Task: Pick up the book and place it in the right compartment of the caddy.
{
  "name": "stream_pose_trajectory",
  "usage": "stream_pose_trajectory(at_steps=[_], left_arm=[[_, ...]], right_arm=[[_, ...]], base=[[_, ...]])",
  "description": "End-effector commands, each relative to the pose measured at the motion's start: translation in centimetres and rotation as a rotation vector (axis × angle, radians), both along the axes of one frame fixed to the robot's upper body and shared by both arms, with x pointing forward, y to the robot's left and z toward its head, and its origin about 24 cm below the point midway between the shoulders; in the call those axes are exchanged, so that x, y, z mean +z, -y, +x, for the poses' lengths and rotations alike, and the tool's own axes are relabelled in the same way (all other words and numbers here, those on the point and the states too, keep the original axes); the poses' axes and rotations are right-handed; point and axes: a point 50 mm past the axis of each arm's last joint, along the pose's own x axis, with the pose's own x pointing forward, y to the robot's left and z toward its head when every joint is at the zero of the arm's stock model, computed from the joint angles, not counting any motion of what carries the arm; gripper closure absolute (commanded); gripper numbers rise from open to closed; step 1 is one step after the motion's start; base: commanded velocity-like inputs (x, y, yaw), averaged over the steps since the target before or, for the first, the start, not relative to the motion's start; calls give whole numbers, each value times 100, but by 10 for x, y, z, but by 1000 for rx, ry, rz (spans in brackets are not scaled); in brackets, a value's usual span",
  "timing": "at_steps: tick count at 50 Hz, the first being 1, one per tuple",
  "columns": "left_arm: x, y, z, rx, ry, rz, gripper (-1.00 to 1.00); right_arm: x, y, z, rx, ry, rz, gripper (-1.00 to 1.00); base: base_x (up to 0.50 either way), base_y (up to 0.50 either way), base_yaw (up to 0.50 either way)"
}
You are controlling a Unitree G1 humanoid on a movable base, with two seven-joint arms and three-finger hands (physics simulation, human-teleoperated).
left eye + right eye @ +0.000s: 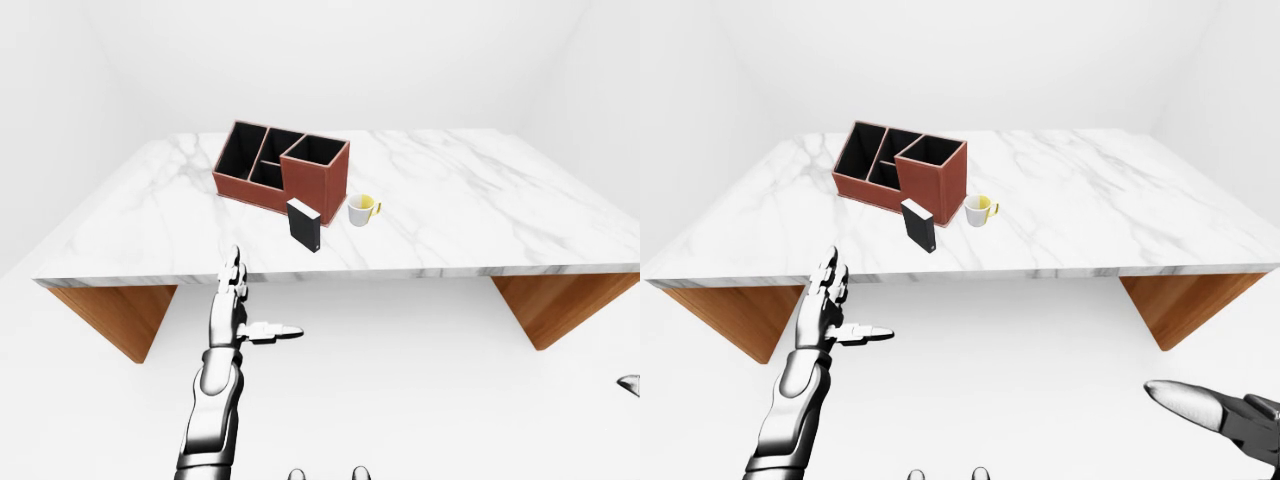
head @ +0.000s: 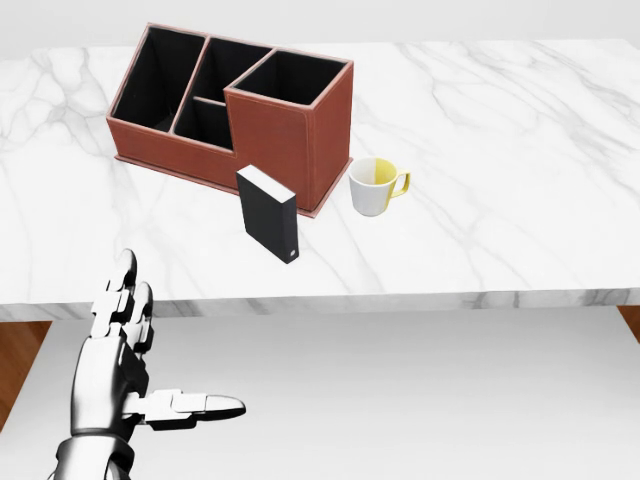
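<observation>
A black book [image 2: 268, 213] stands upright on the marble table [image 2: 500, 150], just below the brown caddy [image 2: 290, 140] and touching nothing. The caddy's taller right compartment [image 2: 288, 78] is dark inside and shows nothing in it. My left hand [image 2: 170, 350] hovers below the table's near edge at the lower left of the head view, fingers spread, holding nothing. My right hand [image 1: 1215, 412] shows only in the right-eye view's bottom right corner and, just its tip, at the left-eye view's right edge, low and far from the table, thumb stretched out, empty. It is out of the head view.
A white mug [image 2: 373, 187] with a yellow inside stands right of the book, close to the caddy's right wall. The caddy's left compartments [image 2: 165, 75] are open-topped. Wooden supports [image 1: 545, 305] hold the tabletop at both ends.
</observation>
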Motion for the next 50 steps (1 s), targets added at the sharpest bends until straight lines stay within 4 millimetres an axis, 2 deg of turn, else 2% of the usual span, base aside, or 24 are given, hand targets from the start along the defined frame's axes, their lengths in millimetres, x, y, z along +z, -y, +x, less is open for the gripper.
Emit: stream_pose_trajectory(at_steps=[1, 5, 11, 23, 27, 40, 50], left_arm=[[2, 0, -1, -6, 4, -7, -100], [2, 1, -1, -7, 3, -3, -100], [1, 0, -1, -6, 2, -1, -100], [2, 0, -1, -3, 6, -5, -100], [-1, 0, 1, -2, -1, -4, -100], [2, 1, -1, -5, 8, 2, -100], [2, 2, -2, -12, 12, 4, -100]], right_arm=[[0, 28, -42, -110, 5, 34, -100], [-12, 43, -56, -140, -20, 95, -100], [-19, 58, -82, -180, -11, 161, -100], [-27, 76, -117, -244, 3, 208, -100], [-36, 83, -129, -266, -4, 235, -100], [-49, 86, -130, -276, -57, 256, -100], [-50, 86, -134, -274, -55, 257, -100]], base=[[0, 0, 0], [0, 0, 0], [0, 0, 0], [0, 0, 0], [0, 0, 0], [0, 0, 0], [0, 0, 0]])
